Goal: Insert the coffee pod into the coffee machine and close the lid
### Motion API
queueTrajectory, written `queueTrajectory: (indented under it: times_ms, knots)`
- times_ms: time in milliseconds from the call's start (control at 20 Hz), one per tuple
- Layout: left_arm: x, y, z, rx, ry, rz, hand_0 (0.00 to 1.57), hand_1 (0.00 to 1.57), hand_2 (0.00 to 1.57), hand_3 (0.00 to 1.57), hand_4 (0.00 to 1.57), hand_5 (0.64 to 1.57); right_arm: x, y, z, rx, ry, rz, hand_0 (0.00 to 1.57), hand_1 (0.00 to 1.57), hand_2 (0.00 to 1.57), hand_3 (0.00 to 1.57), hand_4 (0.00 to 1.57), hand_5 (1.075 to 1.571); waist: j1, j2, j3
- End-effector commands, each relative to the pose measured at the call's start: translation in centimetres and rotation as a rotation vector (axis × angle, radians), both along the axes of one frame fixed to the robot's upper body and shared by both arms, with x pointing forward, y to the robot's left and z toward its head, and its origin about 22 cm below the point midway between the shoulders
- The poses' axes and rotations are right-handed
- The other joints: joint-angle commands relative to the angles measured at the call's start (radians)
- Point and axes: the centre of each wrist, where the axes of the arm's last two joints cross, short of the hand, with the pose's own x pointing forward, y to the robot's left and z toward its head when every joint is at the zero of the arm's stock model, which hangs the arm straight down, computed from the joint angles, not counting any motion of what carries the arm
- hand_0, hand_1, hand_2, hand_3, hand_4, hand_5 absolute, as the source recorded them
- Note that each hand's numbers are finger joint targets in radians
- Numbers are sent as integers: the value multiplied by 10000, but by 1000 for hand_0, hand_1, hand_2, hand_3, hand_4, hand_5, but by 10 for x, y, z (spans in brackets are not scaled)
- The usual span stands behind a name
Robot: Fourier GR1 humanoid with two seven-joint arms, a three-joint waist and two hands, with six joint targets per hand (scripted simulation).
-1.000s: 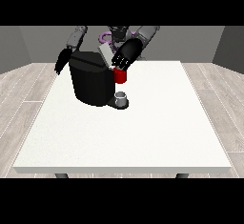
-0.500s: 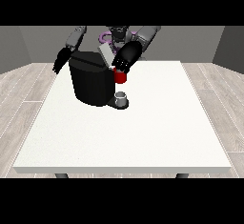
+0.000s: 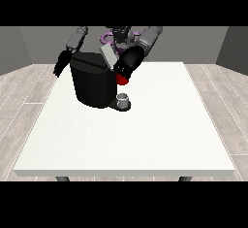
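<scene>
A black coffee machine (image 3: 93,84) stands on the white table (image 3: 145,135), in the upper left part of the tabletop, near the robot. A grey lid flap (image 3: 109,56) tilts up from the machine's top at its right rear corner.

The hand at the view's right (image 3: 127,63) sits in the upper middle of the frame, right against the machine's upper right edge, just right of the raised flap. Below its lower end shows a red thing at the machine (image 3: 123,80), touching or nearly touching the hand. Whether the fingers are curled or straight I cannot tell; they merge into one dark shape.

Beneath it, a small grey cup (image 3: 124,99) rests on the machine's base.

The hand at the view's left (image 3: 60,63) hangs beside the machine's upper left, its fingers pointing downward, relaxed, holding nothing.
</scene>
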Motion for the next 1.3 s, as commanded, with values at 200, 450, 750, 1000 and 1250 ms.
queueTrajectory:
  times_ms: [200,450,750,1000,1250]
  knots:
    - [-2,-15,33,-485,-666,-434,1241,1241,1202,970,0,1571,8,-4,-1,-42,-324,-131,0,0,0,0,99,1571,121,427,-4]
    - [-1,1,5,13,-1011,-340,1250,1250,1216,940,0,1571,-1,7,-2,-135,-55,-67,0,0,0,0,218,1571,5,167,-10]
    - [-5,11,26,607,-1640,-381,925,925,982,695,0,1571,7,-8,11,-239,-268,74,0,0,0,0,160,1571,-101,482,-8]
    - [-3,15,15,1160,-1962,176,0,0,668,537,0,1571,10,5,26,-473,-504,-111,0,0,0,0,202,1571,-97,717,-11]
    - [-9,19,53,918,-2092,89,0,0,555,458,0,1571,12,6,18,-229,-417,-217,0,0,0,0,0,1571,5,687,-6]
